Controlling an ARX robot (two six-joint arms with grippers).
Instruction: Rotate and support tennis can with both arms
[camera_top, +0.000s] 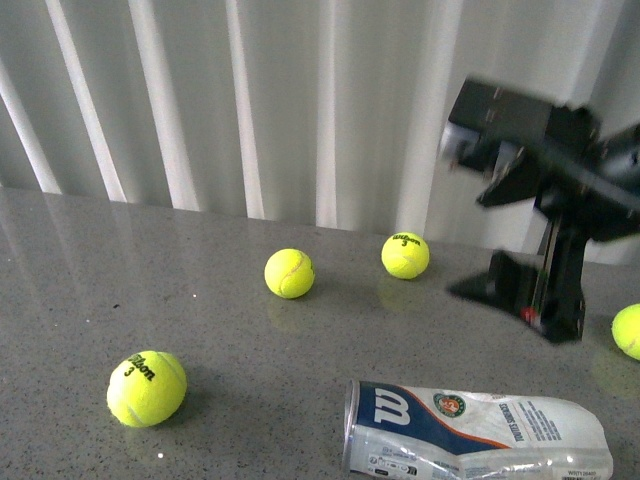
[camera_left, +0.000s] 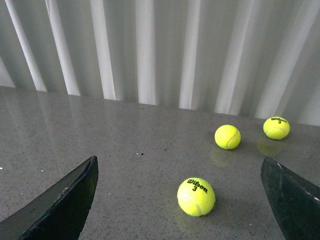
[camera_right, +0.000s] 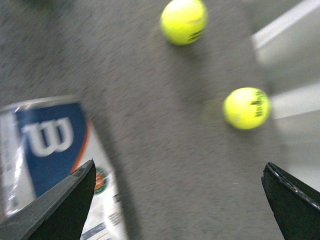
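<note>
Here, the tennis can (camera_top: 475, 432) lies on its side on the grey desk (camera_top: 250, 340) at the near edge of my front view, metal rim to the left; its lower side is cut off by the frame. The right end effector (camera_top: 478, 243) hangs above and beyond the can, clear of it, plates spread wide and gripping nothing; it is badly blurred, so I cannot make out finer detail. From the right wrist, the can's navy label shows just beside one plate, partly out of frame. The left end effector (camera_left: 178, 165) also gapes wide and empty; a Wilson ball (camera_left: 196, 196) sits on the desk ahead of it; a further ball (camera_top: 628, 330) is clipped by the front view's right edge.
</note>
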